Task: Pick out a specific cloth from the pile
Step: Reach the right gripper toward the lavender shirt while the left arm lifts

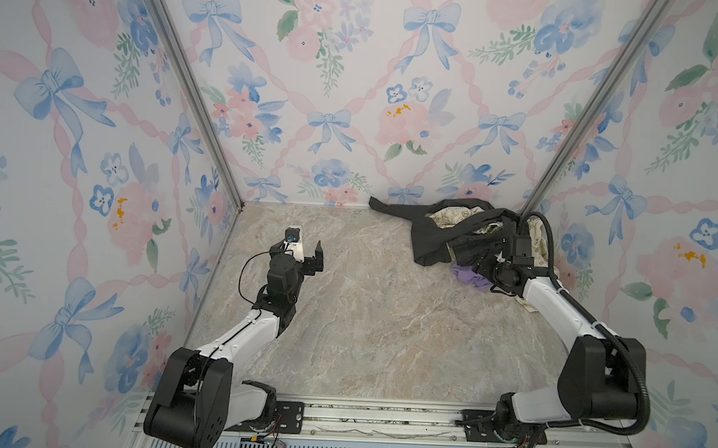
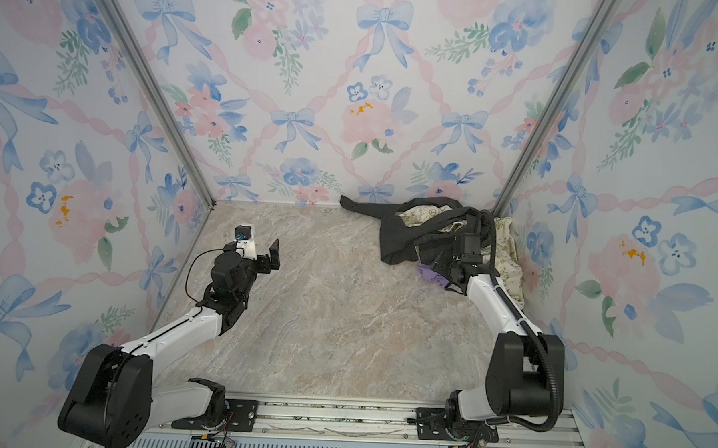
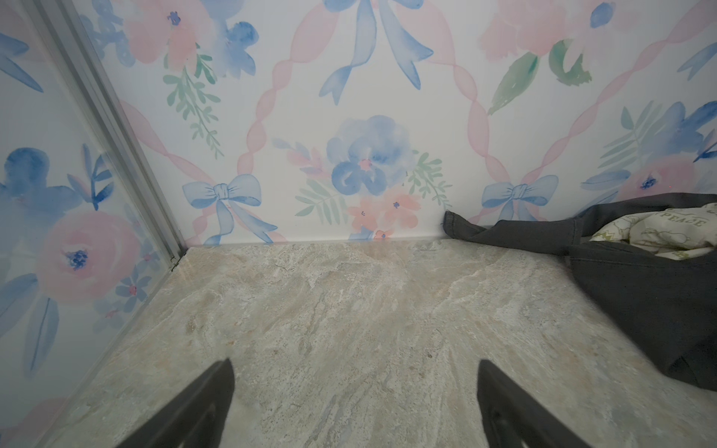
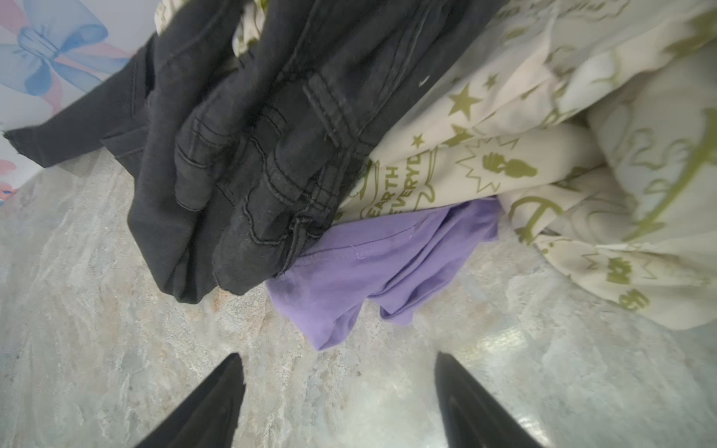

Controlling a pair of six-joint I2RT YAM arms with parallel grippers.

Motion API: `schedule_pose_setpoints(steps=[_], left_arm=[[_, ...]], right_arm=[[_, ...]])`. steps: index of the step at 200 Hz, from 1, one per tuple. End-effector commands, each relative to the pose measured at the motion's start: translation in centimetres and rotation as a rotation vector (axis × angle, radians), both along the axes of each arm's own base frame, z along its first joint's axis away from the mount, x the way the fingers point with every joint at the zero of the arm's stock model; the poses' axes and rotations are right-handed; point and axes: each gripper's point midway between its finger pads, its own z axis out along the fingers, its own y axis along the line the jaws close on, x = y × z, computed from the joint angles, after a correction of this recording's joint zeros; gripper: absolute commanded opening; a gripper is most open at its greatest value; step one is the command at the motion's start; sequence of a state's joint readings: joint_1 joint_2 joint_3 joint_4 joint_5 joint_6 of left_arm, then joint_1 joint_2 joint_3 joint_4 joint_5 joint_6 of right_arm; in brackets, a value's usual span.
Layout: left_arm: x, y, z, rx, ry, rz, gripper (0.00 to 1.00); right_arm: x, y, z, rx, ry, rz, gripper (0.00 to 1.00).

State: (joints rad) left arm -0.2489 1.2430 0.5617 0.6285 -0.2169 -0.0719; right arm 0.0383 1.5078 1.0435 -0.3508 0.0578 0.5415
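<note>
The lavender cloth [image 4: 372,263] lies on the tabletop at the near edge of the pile, partly tucked under the black garment [image 4: 252,155] and the cream cloth with green print [image 4: 543,155]. In both top views the lavender cloth [image 1: 467,275] [image 2: 432,275] peeks out beside my right gripper [image 1: 478,267] [image 2: 439,262]. In the right wrist view the right gripper [image 4: 338,355] is open and holds nothing, with the cloth's nearest fold just beyond its tips. My left gripper [image 1: 308,252] [image 3: 355,361] hovers open and empty over bare table at the left.
The pile sits in the back right corner against the floral walls, with the black garment [image 1: 431,236] spreading toward the middle of the back wall. The marble-patterned tabletop [image 1: 365,317] is bounded by walls on three sides and a metal rail [image 1: 361,420] in front.
</note>
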Motion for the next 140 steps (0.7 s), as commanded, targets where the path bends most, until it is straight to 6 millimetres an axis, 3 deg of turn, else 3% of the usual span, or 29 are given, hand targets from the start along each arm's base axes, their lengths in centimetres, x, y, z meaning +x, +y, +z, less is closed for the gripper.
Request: schedule_pose_setpoints(steps=[1,19,33,35,87,121,140], left_arm=[[0.3,-1.2,0.1,-0.029,0.004,-0.045,0.98],[0.2,-1.5,0.2,-0.036,0.001,-0.055,0.98],[0.2,-1.6,0.4,-0.043,-0.003,-0.058,0.98],[0.2,-1.6,0.4,-0.043,-0.002,-0.058,0.98],[0.0,-2.0,0.3,-0.049,-0.001,-0.080,0.98],[-0.1,-2.4,0.8,-0.059,-0.011,-0.095,0.98],[-0.2,-2.6,1.2,-0.058,-0.020,-0.100,0.98]], right_arm=[[1.7,0.7,-0.4,0.060,-0.005,-0.084,0.76],[2.3,0.7,-1.9,0.094,0.020,-0.142,0.70],[2.7,0.4,-2.3,0.111,0.009,-0.186,0.59],[2.8,0.4,-3.1,0.111,0.026,-0.193,0.59],[4.0,0.5,-5.8,0.162,0.055,-0.262,0.47],[4.7,1.1,-6.9,0.205,0.062,-0.281,0.18],[4.8,1.2,-6.4,0.211,0.048,-0.282,0.13]])
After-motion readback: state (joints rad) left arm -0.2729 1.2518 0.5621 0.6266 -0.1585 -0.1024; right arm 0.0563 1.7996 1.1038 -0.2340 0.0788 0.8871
